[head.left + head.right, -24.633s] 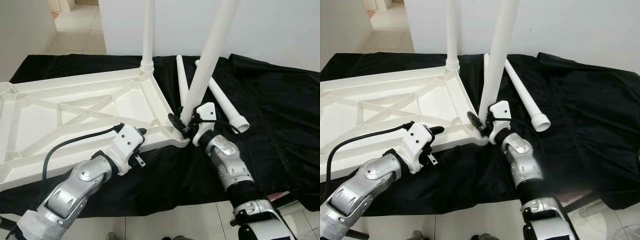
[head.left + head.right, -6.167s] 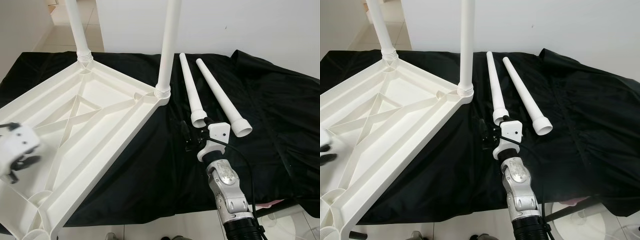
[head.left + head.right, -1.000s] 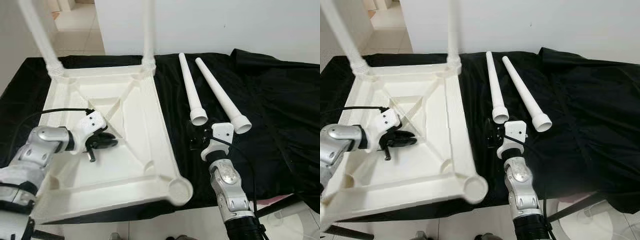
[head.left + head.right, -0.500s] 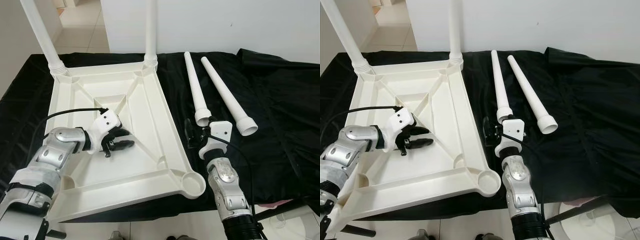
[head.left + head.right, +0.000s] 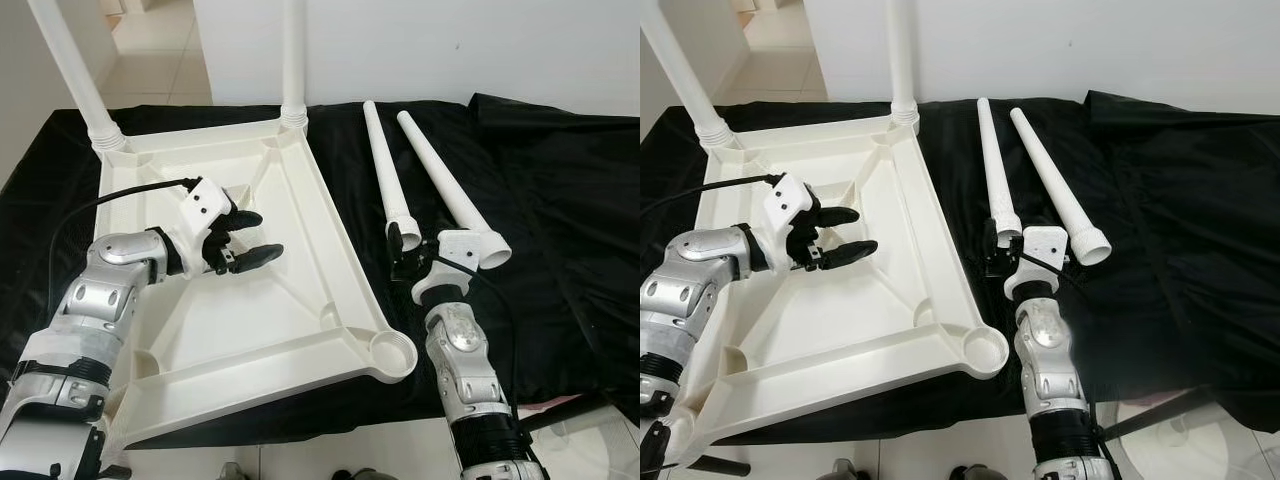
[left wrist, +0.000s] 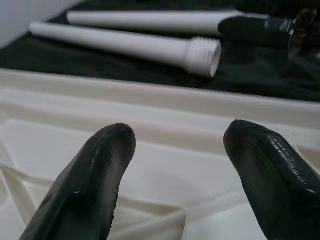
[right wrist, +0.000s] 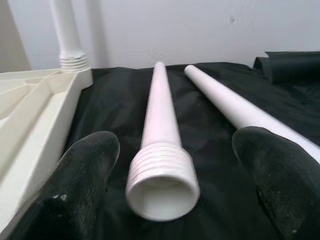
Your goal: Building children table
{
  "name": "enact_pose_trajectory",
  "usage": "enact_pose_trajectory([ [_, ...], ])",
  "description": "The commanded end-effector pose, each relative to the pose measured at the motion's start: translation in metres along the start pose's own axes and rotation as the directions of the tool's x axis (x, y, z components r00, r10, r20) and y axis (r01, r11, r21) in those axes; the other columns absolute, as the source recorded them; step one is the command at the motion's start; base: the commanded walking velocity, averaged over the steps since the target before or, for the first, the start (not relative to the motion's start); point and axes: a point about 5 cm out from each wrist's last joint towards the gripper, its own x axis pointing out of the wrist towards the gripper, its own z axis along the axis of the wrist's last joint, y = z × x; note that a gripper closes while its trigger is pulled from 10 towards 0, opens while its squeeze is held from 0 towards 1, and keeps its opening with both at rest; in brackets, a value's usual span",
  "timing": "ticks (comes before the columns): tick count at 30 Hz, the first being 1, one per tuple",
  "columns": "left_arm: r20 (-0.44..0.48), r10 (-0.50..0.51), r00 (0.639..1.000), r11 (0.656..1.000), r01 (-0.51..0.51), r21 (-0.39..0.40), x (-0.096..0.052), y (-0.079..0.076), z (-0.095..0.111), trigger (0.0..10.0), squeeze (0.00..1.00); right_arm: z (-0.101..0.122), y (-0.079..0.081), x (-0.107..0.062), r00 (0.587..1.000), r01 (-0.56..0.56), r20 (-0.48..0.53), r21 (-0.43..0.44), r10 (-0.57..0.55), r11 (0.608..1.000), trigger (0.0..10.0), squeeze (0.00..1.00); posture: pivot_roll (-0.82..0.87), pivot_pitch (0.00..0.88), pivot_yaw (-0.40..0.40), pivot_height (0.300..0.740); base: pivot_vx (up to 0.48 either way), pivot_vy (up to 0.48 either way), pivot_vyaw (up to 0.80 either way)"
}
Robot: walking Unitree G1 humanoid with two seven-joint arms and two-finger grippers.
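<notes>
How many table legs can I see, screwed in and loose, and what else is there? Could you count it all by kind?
Legs screwed into the tabletop: 2
Loose legs lying on the black cloth: 2
Upside-down white tabletop: 1
Black cloth: 1
Robot claws: 2, the left claw open over the tabletop, the right claw open around a loose leg's threaded end
Total: 8

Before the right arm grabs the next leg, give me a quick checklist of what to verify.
1. Right end effector open: ok.
2. Lined up with the nearer loose leg, threaded end between its fingers: ok.
3. Fingers not yet touching that leg: ok.
4. Second loose leg lies apart on the black cloth: ok.
5. Near corner socket of the upturned tabletop empty: ok.
6. Left end effector open above the tabletop, holding nothing: ok.
</notes>
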Motion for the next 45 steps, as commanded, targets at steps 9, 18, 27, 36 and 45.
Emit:
enact_pose_trajectory([
  [9,0.142,0.373,0.917,0.922,-0.349,-0.169,0.019,0.003,0.002,10.0,0.00,-0.001,-0.016,0.019,0.995,0.095,-0.020,-0.009,-0.095,0.995,10.0,0.00,0.00,0.116,-0.017,0.740,0.000,0.000,0.00],
  [18,0.190,0.470,0.862,0.852,-0.388,-0.350,0.030,-0.010,0.000,10.0,0.00,-0.003,-0.019,0.032,0.997,0.066,-0.044,-0.021,-0.067,0.998,10.0,0.00,0.01,0.118,-0.066,0.740,0.000,0.000,0.00],
  [27,0.208,0.529,0.823,0.831,-0.451,-0.326,0.049,-0.025,0.004,10.0,0.00,-0.002,-0.022,0.047,0.998,0.022,-0.052,-0.017,-0.023,1.000,10.0,0.00,0.01,0.096,-0.071,0.740,0.000,0.000,0.00],
  [36,0.192,0.565,0.803,0.805,-0.485,-0.341,0.057,-0.033,0.007,10.0,0.00,-0.003,-0.015,0.050,0.999,-0.020,-0.050,0.007,0.020,1.000,10.0,0.00,0.00,0.084,-0.072,0.740,0.000,0.000,0.00],
  [45,0.187,0.572,0.798,0.807,-0.508,-0.301,0.063,-0.032,0.010,10.0,0.00,-0.014,-0.010,0.052,0.992,-0.074,-0.102,0.038,0.078,0.997,10.0,0.00,0.01,0.085,-0.071,0.740,0.000,0.000,0.00],
])
